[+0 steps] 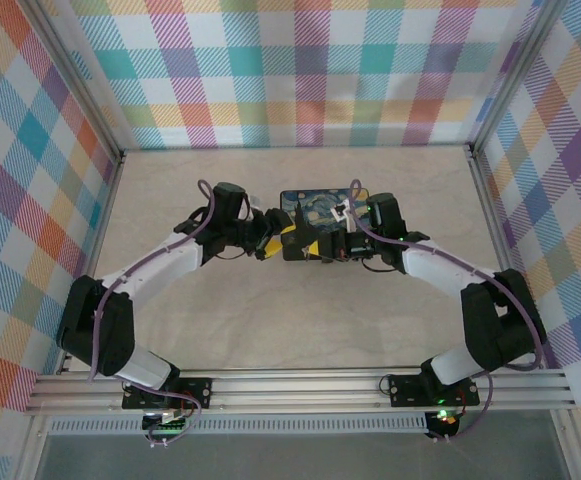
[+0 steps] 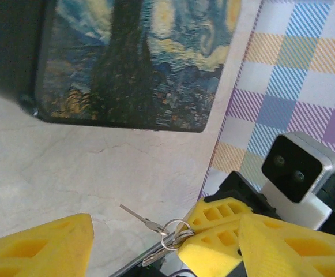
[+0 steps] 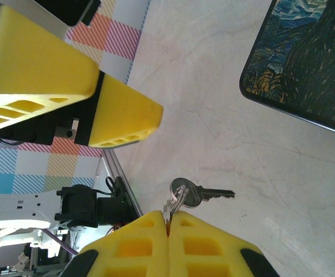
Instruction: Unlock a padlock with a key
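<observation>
As the right claw (image 3: 168, 226) is closed on the ring of the key (image 3: 204, 195), the blade sticks out over the desk (image 3: 213, 86) toward the far painted box (image 3: 305, 63). The open left claw (image 1: 272, 240) is just left of it.

No legible text or markings

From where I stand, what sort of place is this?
Likely a robot test booth: a left arm and right arm bolted to a metal rail, plaid walls around a plain tabletop, the right claw holding a small key.
</observation>
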